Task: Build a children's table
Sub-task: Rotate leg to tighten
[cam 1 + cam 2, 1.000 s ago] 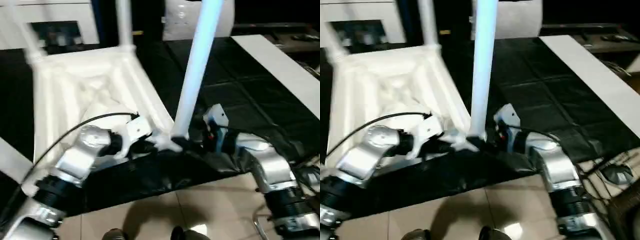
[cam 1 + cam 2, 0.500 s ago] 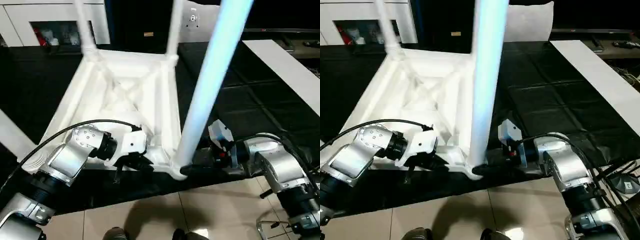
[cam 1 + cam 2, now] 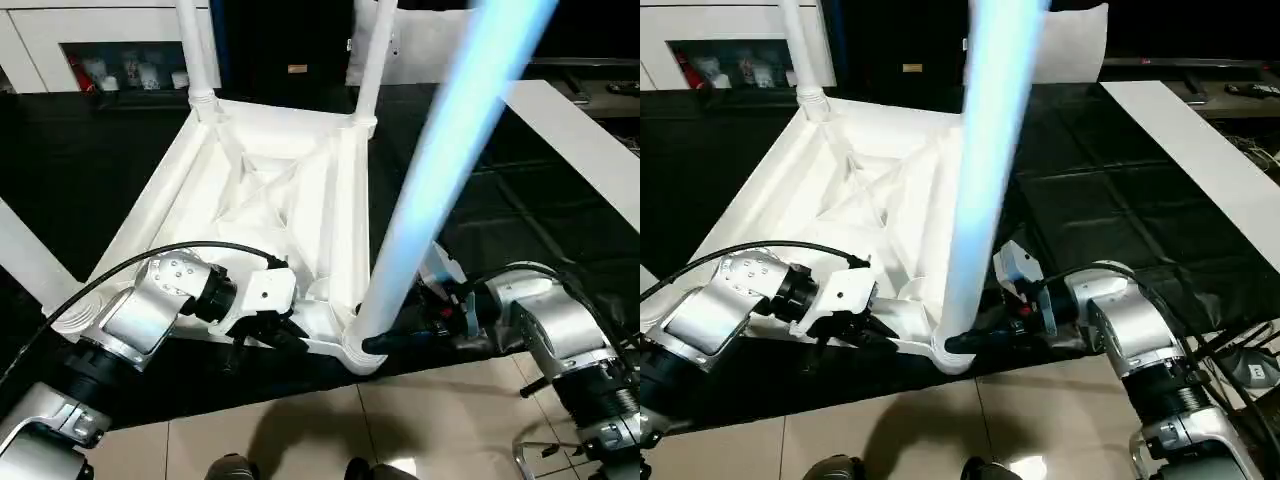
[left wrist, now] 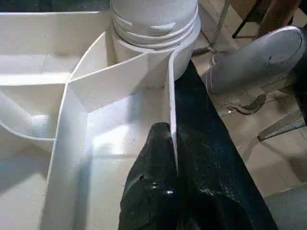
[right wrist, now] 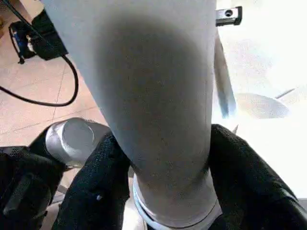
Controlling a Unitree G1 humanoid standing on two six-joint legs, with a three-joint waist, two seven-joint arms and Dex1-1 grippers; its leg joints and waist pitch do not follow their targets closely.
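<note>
Black matting (image 3: 520,230) covers the work surface, with pale tile floor (image 3: 420,420) below its near edge. On it lies the children's table (image 3: 270,190), upside down. The left gripper (image 4: 165,167) is pinched tight on the rim rib beside the near corner socket (image 3: 362,355). The right gripper (image 5: 163,167) wraps its fingers (image 5: 98,187) around the near leg (image 3: 440,170) just above that socket. Best practice here, probably: brace the rim and twist the leg square. White cabinet (image 3: 100,50) behind.
</note>
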